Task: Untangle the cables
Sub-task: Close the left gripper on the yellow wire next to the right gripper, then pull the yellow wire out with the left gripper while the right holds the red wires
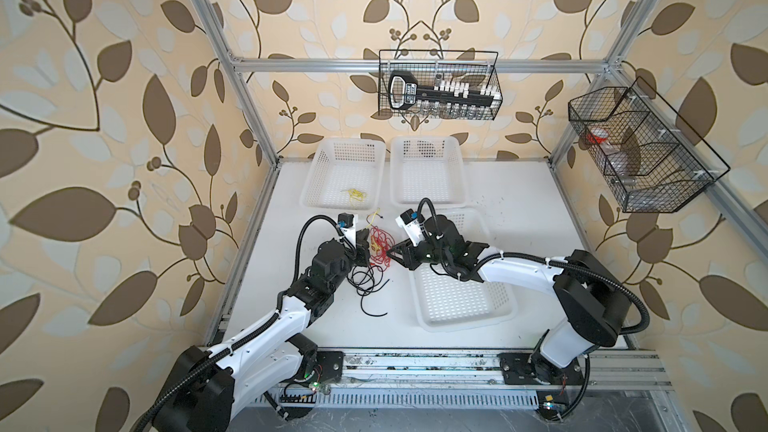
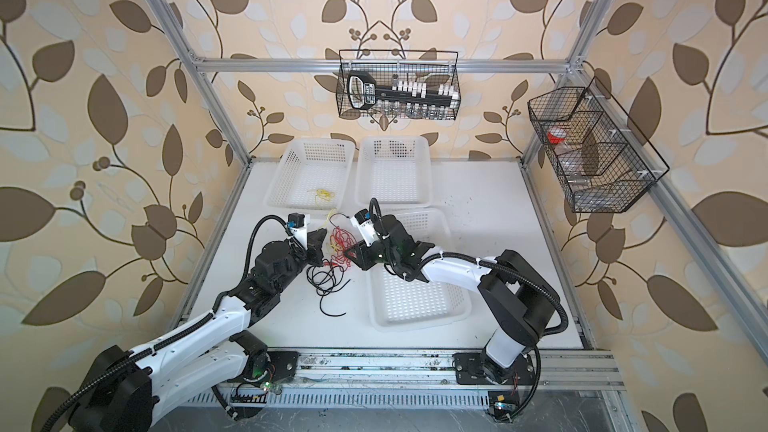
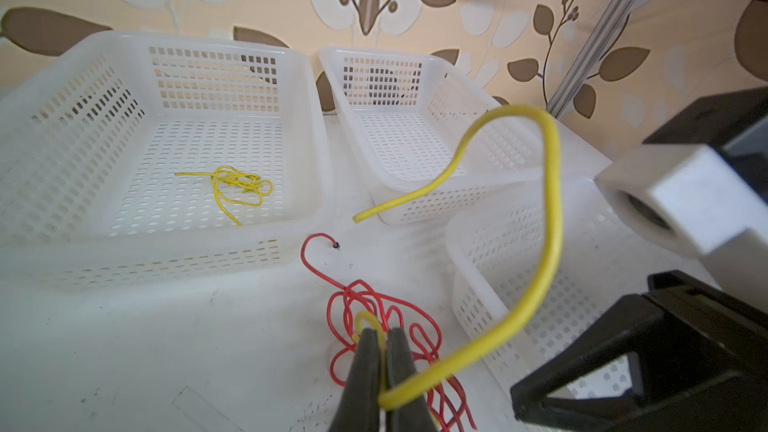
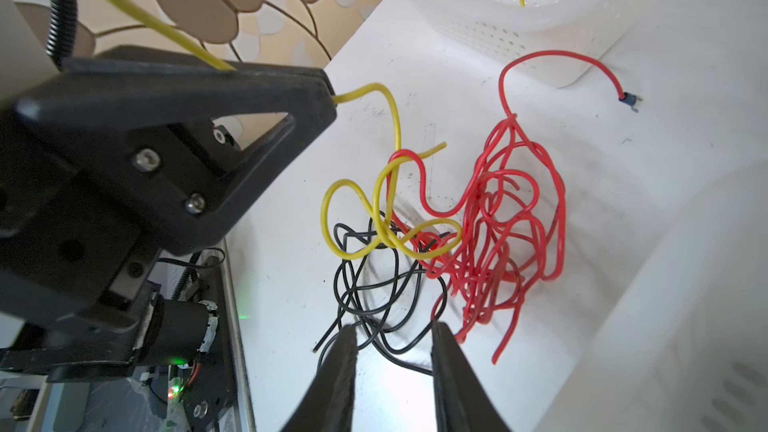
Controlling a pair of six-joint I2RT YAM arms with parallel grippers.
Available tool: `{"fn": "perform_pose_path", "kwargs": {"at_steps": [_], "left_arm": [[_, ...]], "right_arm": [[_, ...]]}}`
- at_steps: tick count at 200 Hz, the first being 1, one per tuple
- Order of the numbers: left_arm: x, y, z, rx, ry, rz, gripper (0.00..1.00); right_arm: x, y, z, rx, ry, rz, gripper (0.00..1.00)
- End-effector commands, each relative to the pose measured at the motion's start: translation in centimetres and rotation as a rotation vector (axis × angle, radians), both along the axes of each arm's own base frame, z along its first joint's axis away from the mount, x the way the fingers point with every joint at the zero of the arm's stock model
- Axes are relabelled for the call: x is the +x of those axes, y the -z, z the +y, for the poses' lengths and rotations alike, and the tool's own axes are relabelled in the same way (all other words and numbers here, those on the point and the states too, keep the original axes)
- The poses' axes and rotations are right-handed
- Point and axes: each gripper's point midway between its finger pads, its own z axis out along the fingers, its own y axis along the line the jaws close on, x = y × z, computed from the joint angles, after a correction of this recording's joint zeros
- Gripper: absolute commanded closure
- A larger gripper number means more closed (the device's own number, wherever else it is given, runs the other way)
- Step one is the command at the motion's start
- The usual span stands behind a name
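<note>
Left gripper (image 3: pixel 383 336) is clamped on the yellow cable (image 3: pixel 552 218); right gripper (image 4: pixel 395 336) hangs open and empty over the black cable (image 4: pixel 374 284) beside the red clump (image 4: pixel 511 243), all on the worktop (image 1: pixel 519 218). Risk: yellow loops through red and black, so lifting likely drags everything or slips free. Smooth white worktop won't anchor the clump, baskets (image 3: pixel 83 151) crowd close, and the grippers have little room.

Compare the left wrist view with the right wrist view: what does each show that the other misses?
Left wrist only: the back right basket. Right wrist only: the black cable, with the yellow cable tangled with it and the red cable. Both: the left gripper shut on that yellow cable, the red cable, and a yellow bundle in the back left basket.
</note>
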Motion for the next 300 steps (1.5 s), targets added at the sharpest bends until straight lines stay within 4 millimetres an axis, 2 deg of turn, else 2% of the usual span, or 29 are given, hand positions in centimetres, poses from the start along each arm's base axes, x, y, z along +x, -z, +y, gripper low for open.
{"fn": "perform_pose_path", "kwargs": {"at_steps": [1, 48, 84, 130, 173, 229, 300], "left_arm": [[-0.1, -4.1, -1.3, -0.01, 0.084, -0.103, 1.0], [-0.6, -6.7, -2.1, 0.042, 0.151, -0.184, 1.0], [-0.7, -8.7, -2.6, 0.104, 0.19, -0.216, 1.0], [-1.0, -9.1, -3.6, 0.155, 0.267, -0.206, 1.0], [-0.9, -9.1, -4.0, 0.143, 0.28, -0.2, 1.0], [-0.9, -9.5, -4.0, 0.121, 0.277, -0.211, 1.0], [-0.7, -9.5, -3.6, 0.127, 0.252, -0.208, 1.0]], "right_arm": [[0.1, -0.8, 0.0, -0.009, -0.001, -0.078, 0.69], [2.1, -2.1, -0.6, -0.062, 0.033, -0.218, 0.68], [3.8, -4.3, -1.3, -0.056, 0.071, -0.346, 0.65], [5.2, -7.3, -1.3, 0.035, 0.063, -0.439, 0.6], [4.4, -8.5, 0.2, 0.074, -0.044, -0.468, 0.57], [4.7, -7.9, 1.0, 0.072, -0.055, -0.453, 0.58], [4.4, -5.6, -0.4, 0.041, -0.011, -0.416, 0.62]]}}
